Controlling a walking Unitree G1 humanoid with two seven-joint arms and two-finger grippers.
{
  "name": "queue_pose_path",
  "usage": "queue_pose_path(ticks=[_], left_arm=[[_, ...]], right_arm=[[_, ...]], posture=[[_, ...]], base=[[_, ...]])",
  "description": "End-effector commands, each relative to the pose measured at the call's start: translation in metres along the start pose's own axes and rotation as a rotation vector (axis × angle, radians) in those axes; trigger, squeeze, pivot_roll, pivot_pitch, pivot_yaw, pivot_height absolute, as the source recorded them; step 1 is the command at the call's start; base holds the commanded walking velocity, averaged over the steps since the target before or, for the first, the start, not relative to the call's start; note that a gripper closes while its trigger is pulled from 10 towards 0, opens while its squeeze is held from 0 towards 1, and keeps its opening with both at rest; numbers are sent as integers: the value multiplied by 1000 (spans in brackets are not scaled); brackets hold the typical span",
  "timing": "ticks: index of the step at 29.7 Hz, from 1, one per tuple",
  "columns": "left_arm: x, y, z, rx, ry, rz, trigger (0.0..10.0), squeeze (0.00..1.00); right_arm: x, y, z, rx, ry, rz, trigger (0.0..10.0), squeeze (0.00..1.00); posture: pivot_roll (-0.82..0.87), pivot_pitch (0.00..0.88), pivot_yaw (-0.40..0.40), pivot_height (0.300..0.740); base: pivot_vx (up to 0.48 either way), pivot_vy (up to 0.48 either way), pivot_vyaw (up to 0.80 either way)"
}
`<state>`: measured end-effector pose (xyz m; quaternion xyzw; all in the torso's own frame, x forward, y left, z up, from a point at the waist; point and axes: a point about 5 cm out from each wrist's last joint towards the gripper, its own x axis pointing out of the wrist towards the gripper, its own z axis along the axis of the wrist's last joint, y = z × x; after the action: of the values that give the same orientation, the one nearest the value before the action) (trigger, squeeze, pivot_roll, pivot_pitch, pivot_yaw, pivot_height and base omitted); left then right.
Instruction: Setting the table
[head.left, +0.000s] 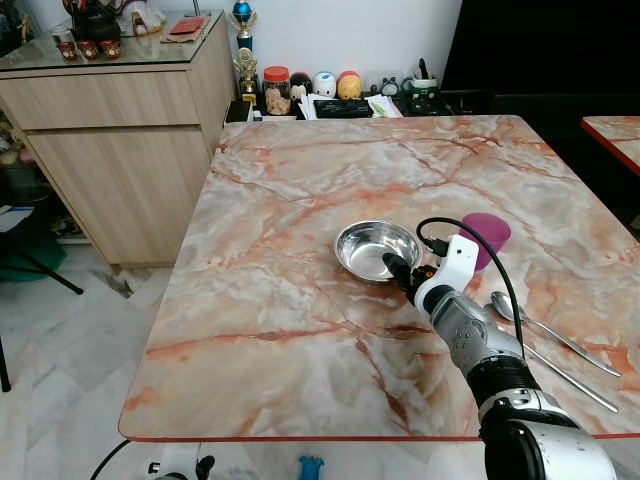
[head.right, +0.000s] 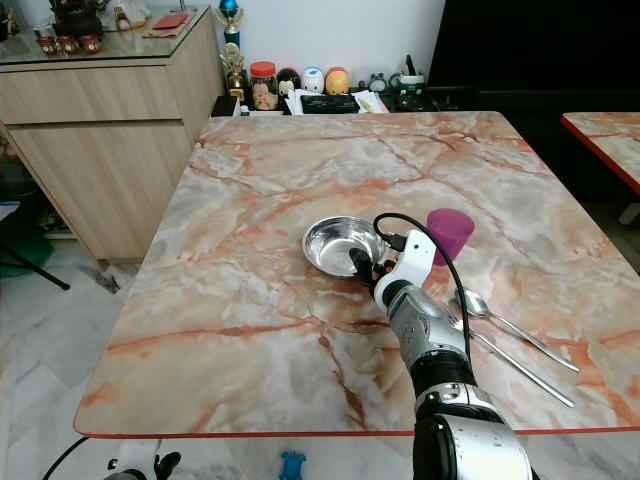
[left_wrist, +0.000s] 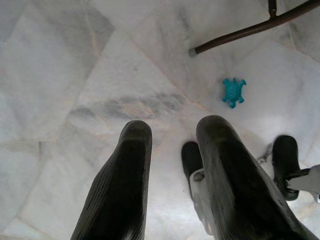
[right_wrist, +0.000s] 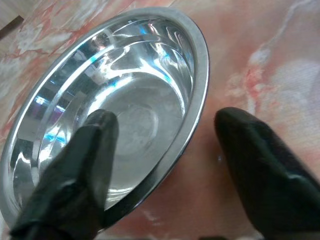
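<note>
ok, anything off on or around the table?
On the table nothing stands out: bowl, purple cup and spoon sit upright and dry. Only oddity: a small blue turtle toy lying on the floor below.

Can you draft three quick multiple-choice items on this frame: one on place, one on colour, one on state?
1. Where is the right hand?
A. at the bowl's near rim
B. over the spoon
C. hanging by the floor

2. What colour is the cup?
A. green
B. purple
C. white

3. How do the right hand's fingers stand?
A. shut on the cup
B. shut on nothing
C. open, either side of the rim

Key: 1 A, the black fingertips meet the steel bowl at its near edge. 2 B, the cup beside the bowl is purple. 3 C, the right wrist view shows one finger inside the bowl, the other outside over the table, a gap between.
</note>
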<state>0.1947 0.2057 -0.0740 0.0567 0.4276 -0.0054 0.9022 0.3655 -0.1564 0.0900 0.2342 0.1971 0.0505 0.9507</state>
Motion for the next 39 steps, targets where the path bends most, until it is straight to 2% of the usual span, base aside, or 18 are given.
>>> queue_pose_path(ticks=[1,27,39], left_arm=[[-1,-2,-6,18,26,-4,10000,0],[0,-3,-4,42,26,-16,10000,0],[0,-1,-4,51,31,-10,10000,0]], right_arm=[[0,-1,-1,4,-4,-4,0,0],[0,1,-1,16,-20,-3,0,0],[-3,8,7,53,-122,29,0,0]], posture=[[-21,0,-14,740],[-16,0,-12,740],[-15,8,-8,740]], base=[[0,0,0],[0,0,0],[0,0,0]])
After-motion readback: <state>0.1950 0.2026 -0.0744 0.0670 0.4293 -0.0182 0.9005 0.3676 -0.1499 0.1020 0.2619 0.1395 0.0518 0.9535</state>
